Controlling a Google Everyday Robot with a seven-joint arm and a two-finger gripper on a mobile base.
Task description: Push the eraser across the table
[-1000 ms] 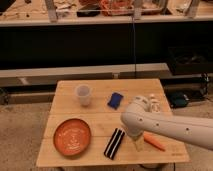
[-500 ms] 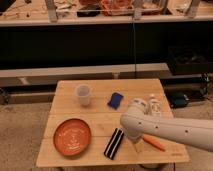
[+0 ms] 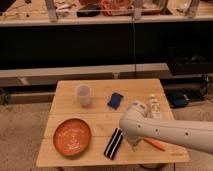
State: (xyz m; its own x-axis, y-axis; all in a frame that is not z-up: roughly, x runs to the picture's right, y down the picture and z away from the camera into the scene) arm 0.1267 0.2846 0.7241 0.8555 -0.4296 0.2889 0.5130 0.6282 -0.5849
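The eraser (image 3: pixel 113 143), a flat black block with two pale lengthwise stripes, lies near the front edge of the light wooden table (image 3: pixel 100 117), right of the orange plate. My white arm reaches in from the right. Its gripper (image 3: pixel 133 146) points down at the table just right of the eraser, mostly hidden behind the wrist. It does not touch the eraser. An orange carrot (image 3: pixel 154 144) lies just right of the gripper.
A translucent cup (image 3: pixel 83 94) stands at the back left. A blue squarish pad (image 3: pixel 115 100) lies at the back middle and a pale bottle (image 3: pixel 154 106) at the right. An orange plate (image 3: pixel 73 136) sits front left. Dark shelving stands behind the table.
My arm has moved a little left and down toward the eraser. The eraser and the other objects have not moved.
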